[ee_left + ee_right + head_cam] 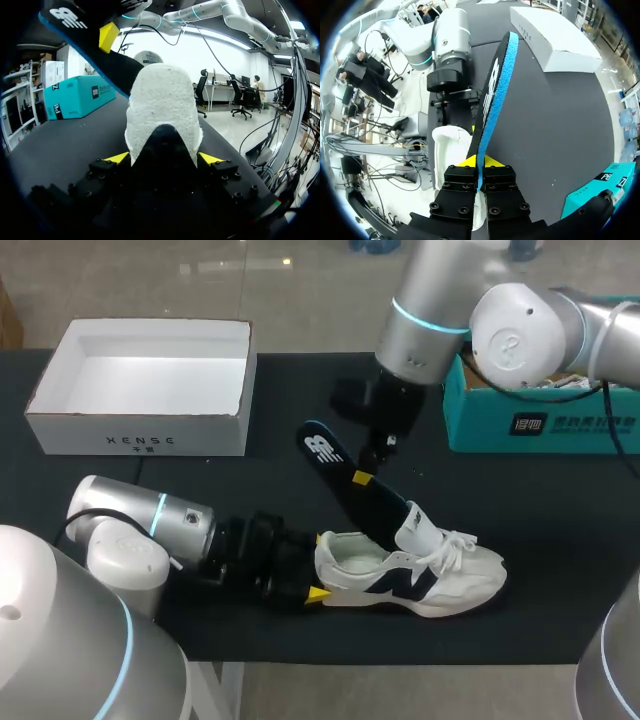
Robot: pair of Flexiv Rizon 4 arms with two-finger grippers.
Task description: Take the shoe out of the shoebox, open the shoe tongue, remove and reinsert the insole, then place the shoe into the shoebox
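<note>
shoe (pixel 420 575): on surface, heel clamped by left end effector (pixel 318 566) | insole (pixel 385 510): toe end inside shoe, heel end raised, pinched by right end effector (pixel 479 161) | risk: insole snags at collar, buckles, or drags shoe askew

The black, matte tabletop (pixel 290 380) spans the head view from side to side, and its near edge runs straight across the front. Toward the far right stands 1 teal cardboard box (pixel 540 425), open at the top, with white print on its long side. Soft, even light lies over the dark surface.
</note>
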